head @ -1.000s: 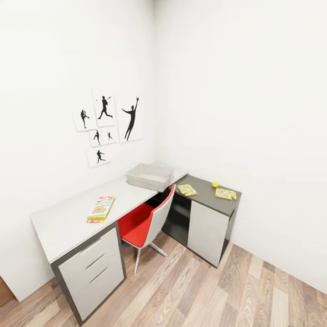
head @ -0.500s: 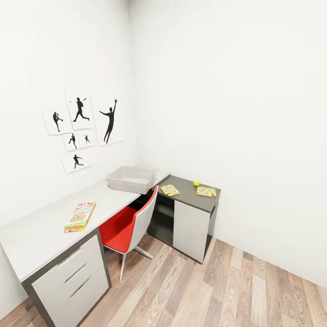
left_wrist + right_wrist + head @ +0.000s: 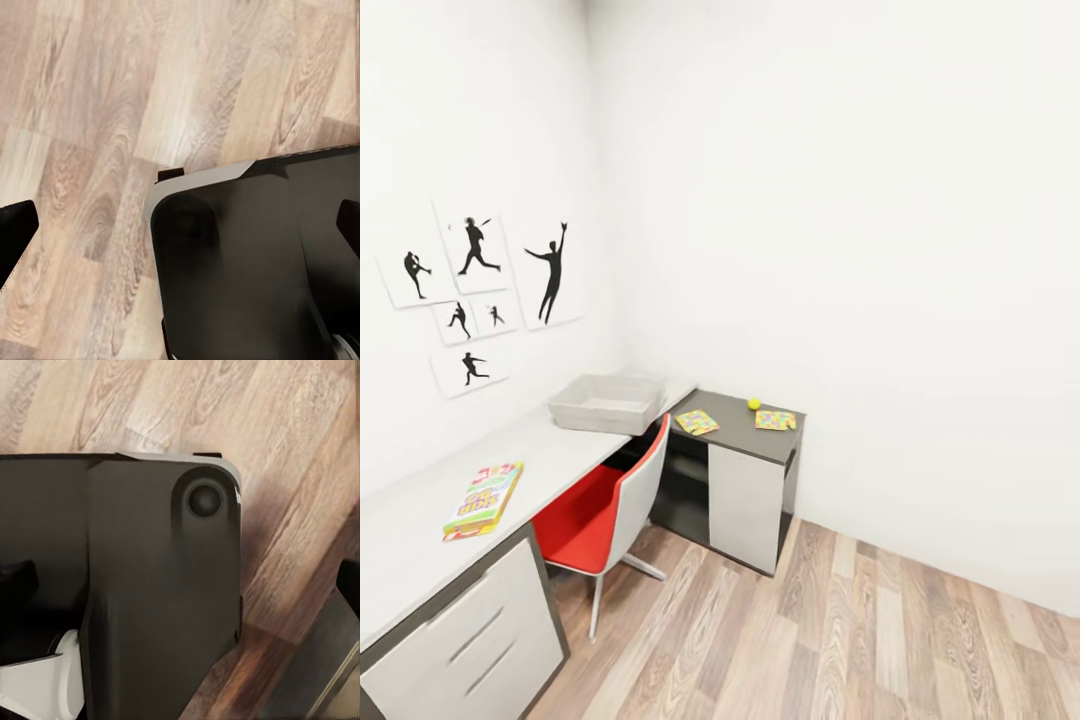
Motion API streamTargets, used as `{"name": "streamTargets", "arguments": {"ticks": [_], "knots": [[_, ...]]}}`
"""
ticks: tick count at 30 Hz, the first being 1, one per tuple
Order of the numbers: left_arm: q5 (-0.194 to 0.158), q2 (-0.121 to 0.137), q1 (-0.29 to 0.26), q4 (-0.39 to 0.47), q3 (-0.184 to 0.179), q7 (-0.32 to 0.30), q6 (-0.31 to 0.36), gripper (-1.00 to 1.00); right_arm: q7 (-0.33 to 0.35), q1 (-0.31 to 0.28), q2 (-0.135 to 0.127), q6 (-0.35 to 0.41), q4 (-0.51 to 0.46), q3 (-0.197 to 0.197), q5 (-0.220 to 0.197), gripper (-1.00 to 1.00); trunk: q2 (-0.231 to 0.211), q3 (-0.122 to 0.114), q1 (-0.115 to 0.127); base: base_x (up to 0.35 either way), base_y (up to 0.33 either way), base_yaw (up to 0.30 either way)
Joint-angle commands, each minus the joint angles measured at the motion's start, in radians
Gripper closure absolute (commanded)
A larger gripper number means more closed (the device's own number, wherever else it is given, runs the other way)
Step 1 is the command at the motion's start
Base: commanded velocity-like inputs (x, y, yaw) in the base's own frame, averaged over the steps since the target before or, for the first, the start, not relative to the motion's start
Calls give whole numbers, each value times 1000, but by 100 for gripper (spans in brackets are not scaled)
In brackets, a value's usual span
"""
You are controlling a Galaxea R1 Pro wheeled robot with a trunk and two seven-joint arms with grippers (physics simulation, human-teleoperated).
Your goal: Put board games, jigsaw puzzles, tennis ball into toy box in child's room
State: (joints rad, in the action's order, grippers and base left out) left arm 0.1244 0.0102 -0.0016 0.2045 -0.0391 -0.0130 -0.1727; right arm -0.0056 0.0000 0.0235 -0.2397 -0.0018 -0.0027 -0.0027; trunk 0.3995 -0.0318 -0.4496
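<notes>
On the light L-shaped table [image 3: 420, 540] in the child's room lies a board game [image 3: 483, 498] with a yellow, green and red cover. The grey toy box [image 3: 605, 403] stands in the table's corner by the wall. Two multicolour jigsaw puzzles [image 3: 697, 421] [image 3: 775, 420] lie flat on the dark desk wing, with the tennis ball [image 3: 754, 403] between them near the wall. The bed is out of view. My left gripper [image 3: 182, 229] and right gripper [image 3: 182, 581] are both open, hanging over the wood floor and my dark base.
A red and white chair [image 3: 610, 500] is tucked under the table between the drawer unit [image 3: 470, 630] and the dark wing's cabinet [image 3: 745, 505]. Black sports silhouette pictures [image 3: 480, 290] hang on the left wall. Wood-plank floor [image 3: 860, 640] spreads to the right.
The camera has turned to the right, so table, pictures and toys sit further left in the picture. None of the toys has moved on the table.
</notes>
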Motion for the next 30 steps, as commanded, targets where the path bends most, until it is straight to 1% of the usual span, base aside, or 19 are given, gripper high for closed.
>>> {"name": "streamTargets", "arguments": {"ticks": [1, 30], "knots": [[6, 1, 0, 0, -3, 1, -3, -100, -1, 0, 0, -3, 0, 0, 0, -100, 1, -1, 0, 0, 0, -274], [6, 1, 0, -1, -4, 1, -4, -100, -1, 0, -1, -3, 0, 0, 0, -100, 1, -24, 0, 0, 0, -274]]}}
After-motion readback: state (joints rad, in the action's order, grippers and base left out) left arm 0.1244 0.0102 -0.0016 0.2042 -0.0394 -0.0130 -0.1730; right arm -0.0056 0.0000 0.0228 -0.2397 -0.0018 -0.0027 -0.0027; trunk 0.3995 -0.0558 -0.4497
